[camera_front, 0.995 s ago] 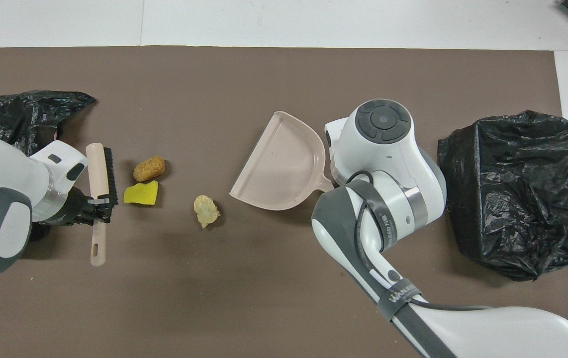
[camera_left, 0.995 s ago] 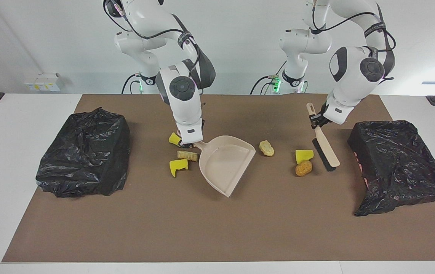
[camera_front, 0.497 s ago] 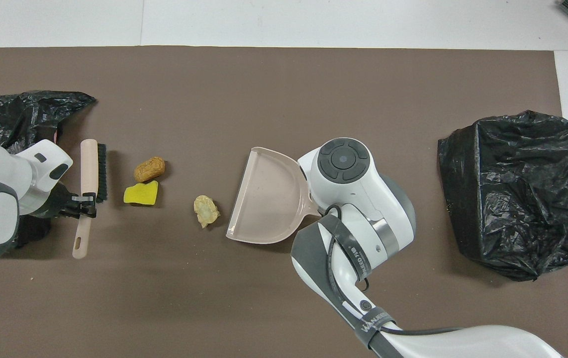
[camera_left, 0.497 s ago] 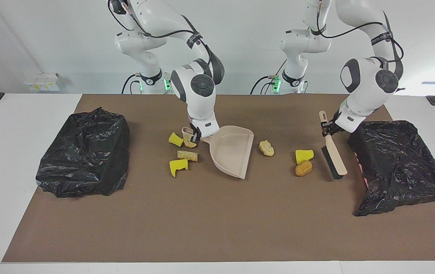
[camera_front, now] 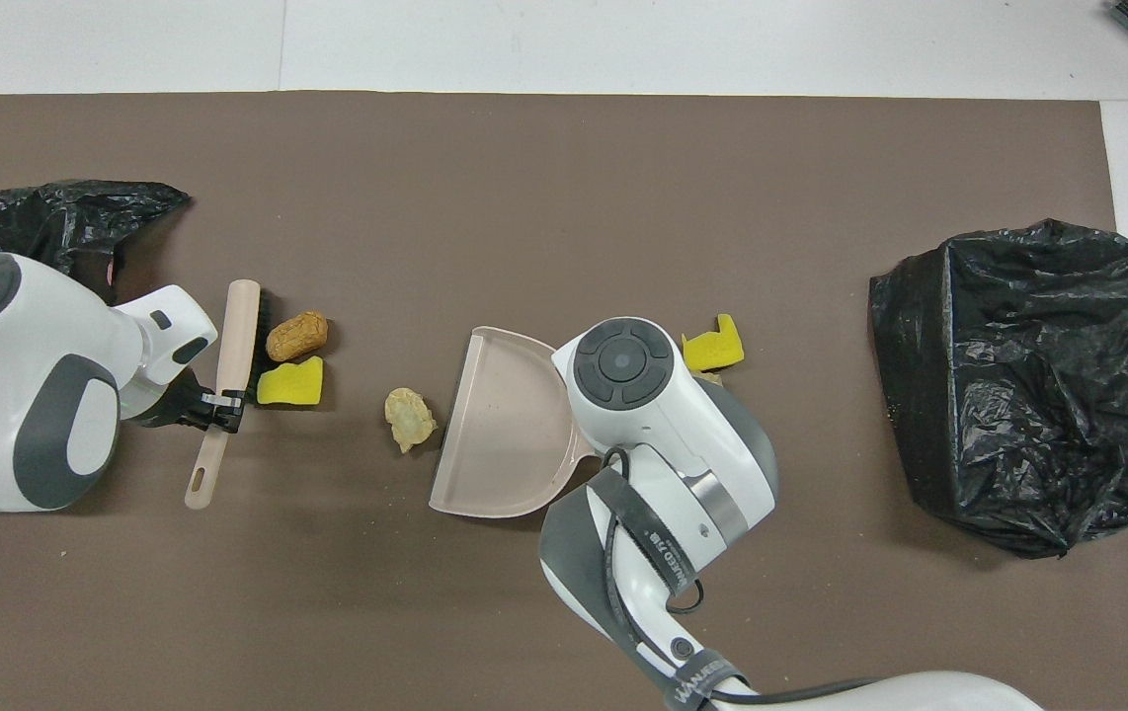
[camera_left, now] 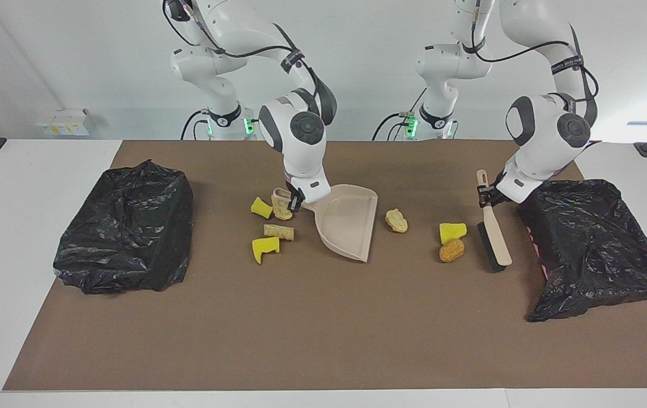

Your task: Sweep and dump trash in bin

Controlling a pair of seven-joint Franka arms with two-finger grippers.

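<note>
The right hand [camera_left: 295,199] was clamped tight on the dustpan's [camera_left: 347,224] handle, the pan resting on the mat [camera_left: 323,340] near the desk's [camera_left: 29,226] middle with its open mouth turned toward the left arm's end. The left hand [camera_left: 486,195] was closed round the brush [camera_left: 493,241] handle, bristles down on the mat just beside the bin bag [camera_left: 590,243] at that end. The trash lay in two groups. A pale lump [camera_left: 396,220] sat just off the pan's mouth, and a yellow chunk [camera_left: 452,232] and brown lump [camera_left: 451,250] lay touching each other, right beside the bristles. By the pan's handle were two yellow chunks [camera_left: 261,207] [camera_left: 264,247] and two tan lumps [camera_left: 281,208] [camera_left: 278,231]. A second bag [camera_left: 125,226] sat at the right arm's end.
</note>
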